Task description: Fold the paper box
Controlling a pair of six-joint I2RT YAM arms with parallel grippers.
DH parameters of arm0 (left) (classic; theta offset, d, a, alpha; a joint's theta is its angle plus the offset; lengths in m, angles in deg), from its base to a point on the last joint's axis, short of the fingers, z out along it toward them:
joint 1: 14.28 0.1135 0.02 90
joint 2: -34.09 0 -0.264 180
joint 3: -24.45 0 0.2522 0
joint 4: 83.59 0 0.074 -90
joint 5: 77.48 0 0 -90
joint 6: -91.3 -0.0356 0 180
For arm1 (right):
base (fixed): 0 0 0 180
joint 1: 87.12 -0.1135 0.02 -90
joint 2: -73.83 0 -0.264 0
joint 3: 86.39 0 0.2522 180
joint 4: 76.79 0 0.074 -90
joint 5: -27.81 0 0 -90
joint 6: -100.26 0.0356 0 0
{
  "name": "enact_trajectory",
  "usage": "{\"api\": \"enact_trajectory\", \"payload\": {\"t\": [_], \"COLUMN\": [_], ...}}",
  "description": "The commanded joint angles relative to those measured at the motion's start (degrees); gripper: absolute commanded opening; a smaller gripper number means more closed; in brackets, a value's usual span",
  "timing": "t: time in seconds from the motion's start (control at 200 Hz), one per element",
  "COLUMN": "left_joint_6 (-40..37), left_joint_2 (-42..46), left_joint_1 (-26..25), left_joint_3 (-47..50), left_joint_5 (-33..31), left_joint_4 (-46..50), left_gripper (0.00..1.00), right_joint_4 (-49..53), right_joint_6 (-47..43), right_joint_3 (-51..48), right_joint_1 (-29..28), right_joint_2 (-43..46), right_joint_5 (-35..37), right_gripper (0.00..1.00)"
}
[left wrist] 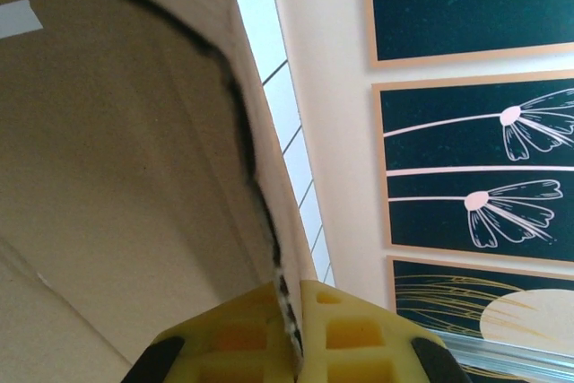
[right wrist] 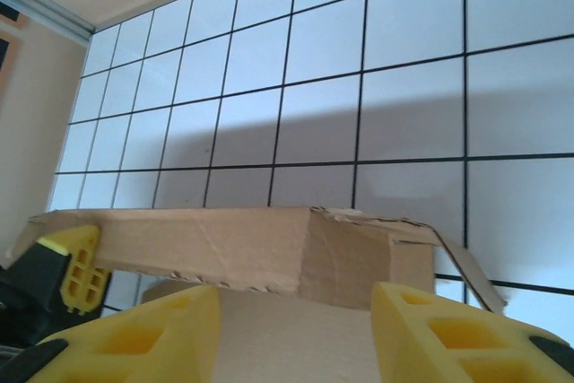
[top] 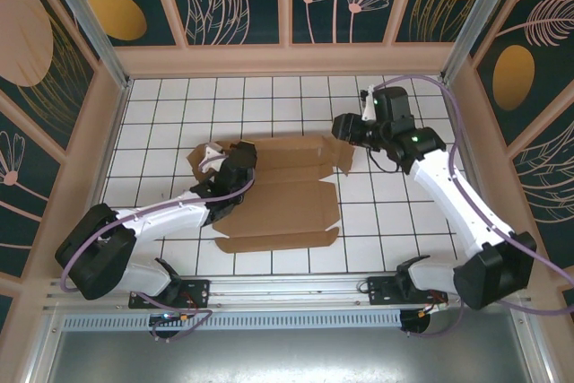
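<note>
Left wrist view: left gripper (left wrist: 291,316) jaws are clenched on a raised edge of the paper box (left wrist: 108,177). Right gripper (right wrist: 296,329) jaws are held apart, nothing gripped; the box's far right corner is seen just ahead. The box is laid mid tabletop (top: 395,213), its left part hidden by the left arm

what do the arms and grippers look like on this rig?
Left arm and right arm: white link shells, black joints and bases, a lilac cable looped along each. Small green light near the right wrist. Left gripper and right gripper: yellow finger pads with square pockets, on black mounts.
</note>
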Motion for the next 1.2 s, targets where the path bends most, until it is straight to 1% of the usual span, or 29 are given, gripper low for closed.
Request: {"api": "enact_trajectory", "payload": {"t": [0.0, 0.08, 0.325, 0.53, 0.731, 0.816, 0.901, 1.061, 1.196], "left_joint_6": [0.7, 0.8, 1.3, 1.6, 1.9, 1.9, 1.7, 1.1, 1.1], "left_joint_2": [0.3, 0.8, 1.6, 2.0, 2.7, 2.8, 2.6, 2.4, 2.1], "left_joint_1": [-0.3, -0.3, -0.3, -0.2, -0.3, -0.3, -0.3, -0.3, -0.3], "left_joint_3": [3.4, 4.8, 6.7, 8.6, 9.8, 10.3, 10.6, 11.5, 12.0], "left_joint_5": [-0.6, -0.8, -0.2, 0.1, -0.2, 0.4, 1.0, 1.4, 1.7], "left_joint_4": [-1.8, -3.9, -5.7, -8.2, -8.0, -8.8, -9.7, -11.9, -13.3], "left_gripper": [0.06, 0.06, 0.07, 0.01, 0.00, 0.00, 0.00, 0.00, 0.00], "right_joint_4": [1.2, 0.5, -2.4, -2.6, -3.0, -4.3, -6.6, -13.2, -19.5], "right_joint_6": [5.8, 8.1, 12.0, 12.6, 12.6, 12.9, 13.9, 17.3, 20.7], "right_joint_3": [1.8, 1.5, -1.3, -2.1, -3.5, -4.2, -4.6, -5.5, -8.4], "right_joint_1": [0.5, 0.5, -1.1, -4.7, -6.9, -7.0, -7.0, -7.7, -7.6], "right_joint_2": [-2.5, -3.6, -5.9, -7.9, -9.5, -10.2, -11.1, -12.3, -11.7], "right_joint_5": [-5.6, -5.3, -5.5, -2.9, 0.0, -0.3, -2.3, -7.3, -10.1], "right_gripper": [0.48, 0.50, 0.55, 0.57, 0.60, 0.60, 0.61, 0.58, 0.48]}}
